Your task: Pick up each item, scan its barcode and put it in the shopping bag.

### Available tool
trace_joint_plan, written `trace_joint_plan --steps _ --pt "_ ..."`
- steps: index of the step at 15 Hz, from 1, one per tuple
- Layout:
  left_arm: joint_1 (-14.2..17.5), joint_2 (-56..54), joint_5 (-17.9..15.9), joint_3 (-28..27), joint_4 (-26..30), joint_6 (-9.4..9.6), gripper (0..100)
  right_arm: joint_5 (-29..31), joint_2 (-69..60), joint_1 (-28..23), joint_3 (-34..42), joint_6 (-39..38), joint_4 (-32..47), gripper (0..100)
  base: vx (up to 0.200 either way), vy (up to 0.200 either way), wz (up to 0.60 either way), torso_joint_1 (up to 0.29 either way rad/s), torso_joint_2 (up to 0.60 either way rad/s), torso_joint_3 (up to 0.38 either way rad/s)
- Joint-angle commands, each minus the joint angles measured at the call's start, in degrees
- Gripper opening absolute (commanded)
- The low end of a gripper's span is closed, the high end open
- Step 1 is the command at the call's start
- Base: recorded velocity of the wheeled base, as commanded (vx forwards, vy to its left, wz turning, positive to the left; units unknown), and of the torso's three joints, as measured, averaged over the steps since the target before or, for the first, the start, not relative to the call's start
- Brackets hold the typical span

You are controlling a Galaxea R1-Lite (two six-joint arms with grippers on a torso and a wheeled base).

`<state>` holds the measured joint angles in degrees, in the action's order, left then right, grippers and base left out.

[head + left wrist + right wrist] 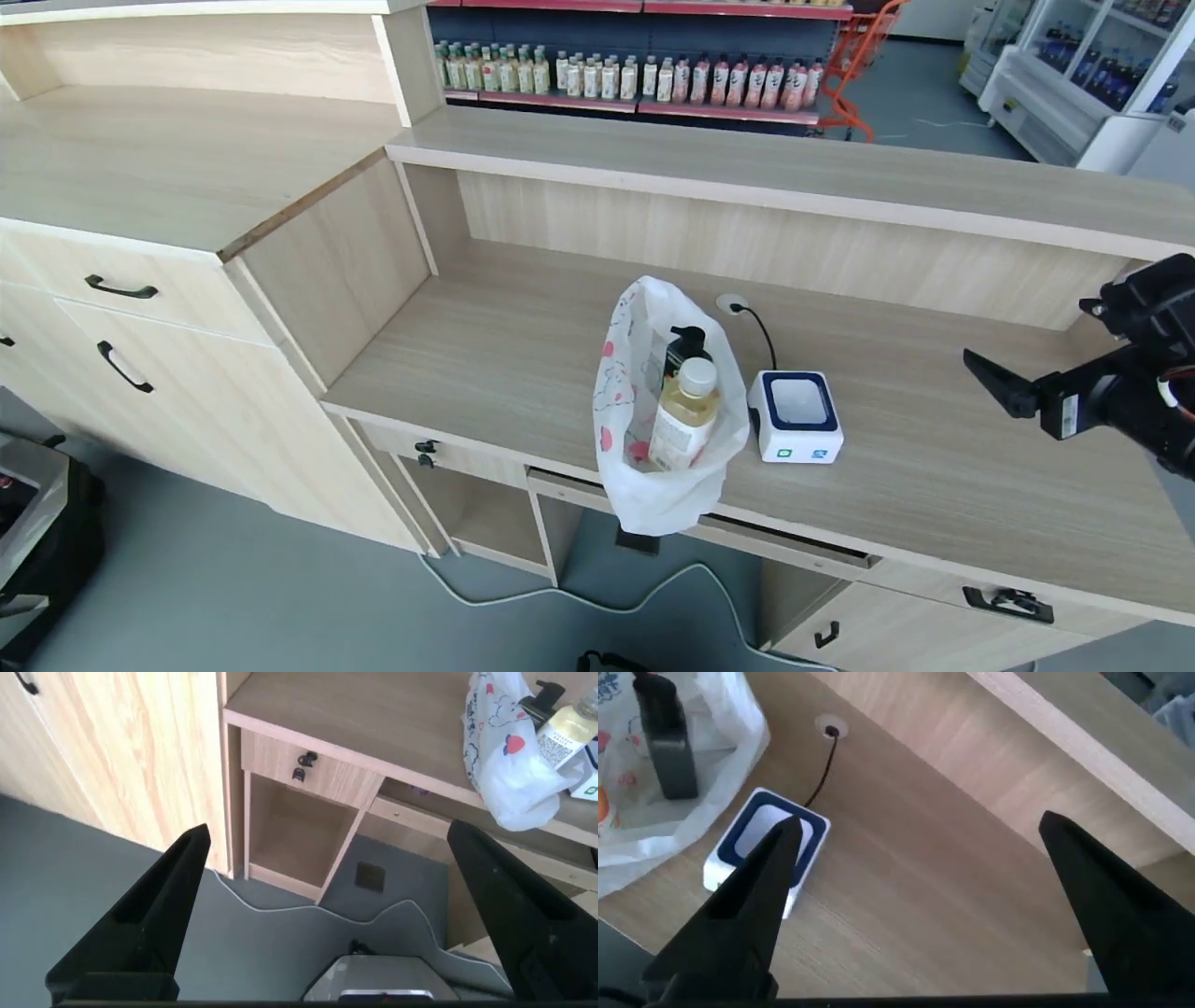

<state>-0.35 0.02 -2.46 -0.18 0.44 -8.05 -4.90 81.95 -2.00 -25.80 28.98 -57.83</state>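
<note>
A white shopping bag (644, 485) with red prints stands open at the counter's front edge. Inside it are a yellow drink bottle (686, 411) with a white cap and a black pump bottle (686, 347). The white-and-blue barcode scanner (795, 415) sits just right of the bag. My right gripper (920, 826) hovers open and empty above the counter, right of the scanner (771, 845). My left gripper (329, 831) hangs open and empty low in front of the counter, left of the bag (509, 775).
The scanner's black cable (761, 331) runs back to a grommet in the wooden counter (934, 467). A raised ledge (747, 168) borders the back. A taller cabinet (168, 168) with drawers stands at the left. Under the counter is an open cubby (299, 840).
</note>
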Motion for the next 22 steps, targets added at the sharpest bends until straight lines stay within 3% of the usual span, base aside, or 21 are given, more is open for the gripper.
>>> trace_joint_plan --steps 1,4,7,10,14,22 --pt "0.00 -0.02 0.09 0.01 0.00 -0.04 100 2.35 -4.07 -0.20 0.57 -1.12 2.46 100 0.000 0.000 -0.60 0.002 0.00 0.007" --pt "0.00 -0.02 0.00 0.01 0.00 -0.04 100 6.39 -11.90 1.03 2.94 -3.31 11.25 100 0.000 0.000 -0.60 0.001 0.00 0.001" --pt "0.00 -0.02 0.00 0.01 0.00 -0.04 100 10.17 -16.20 2.09 3.82 -3.84 14.68 100 0.000 0.000 -0.60 0.007 0.00 0.006" --pt "0.00 -0.02 0.00 0.01 0.00 0.05 100 12.02 -22.00 1.82 8.31 -16.85 14.41 100 0.000 0.000 0.00 0.000 0.00 0.000" --pt "0.00 -0.02 0.00 0.01 -0.09 -0.04 100 12.28 -40.72 3.93 25.44 -17.29 17.23 100 0.000 0.000 0.00 0.000 0.00 0.000" --pt "0.00 -0.02 0.00 0.01 -0.09 -0.04 100 9.65 -77.90 3.84 25.80 -30.56 57.04 100 0.000 0.000 0.00 0.000 0.00 0.000"
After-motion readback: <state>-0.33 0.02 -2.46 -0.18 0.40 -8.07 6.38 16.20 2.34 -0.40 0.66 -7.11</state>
